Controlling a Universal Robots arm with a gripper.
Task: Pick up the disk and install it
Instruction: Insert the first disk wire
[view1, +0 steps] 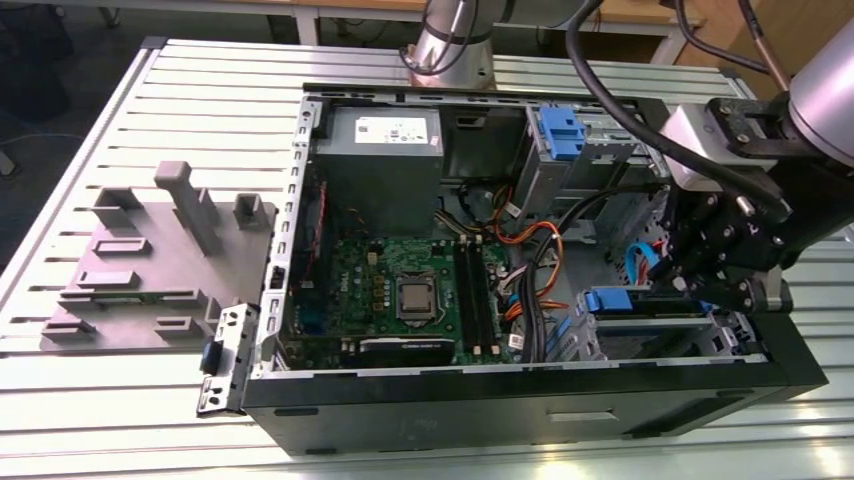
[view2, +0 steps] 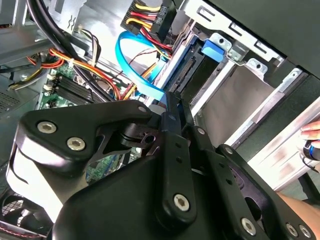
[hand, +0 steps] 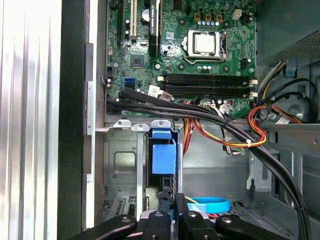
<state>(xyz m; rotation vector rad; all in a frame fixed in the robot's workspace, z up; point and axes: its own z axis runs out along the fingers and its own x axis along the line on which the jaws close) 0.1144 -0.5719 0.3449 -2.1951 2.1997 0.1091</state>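
Observation:
The disk (view1: 622, 300) sits in the lower drive bay at the front corner of the open computer case (view1: 534, 395), on the exterior view's right. Its blue plastic rail shows in both wrist views (hand: 163, 156) (view2: 212, 49), and the dark connector edge (view2: 188, 75) faces into the case. My gripper (view1: 686, 288) hangs just above that bay, beside the disk's end. Its black fingers are pressed together in both wrist views (view2: 172, 102) (hand: 173, 200), shut with nothing seen between them. A blue flat cable (view2: 137, 75) loops close to the fingertips.
A large grey power-supply box (view1: 380, 150) and the green motherboard (view1: 400, 290) take up the case's left part. A bare blue bracket (view1: 561, 135) sits in the upper bay. Cable bundles (hand: 210, 117) cross near the bay. A grey fixture (view1: 147, 260) lies outside. A person's hand (view2: 312, 137) is nearby.

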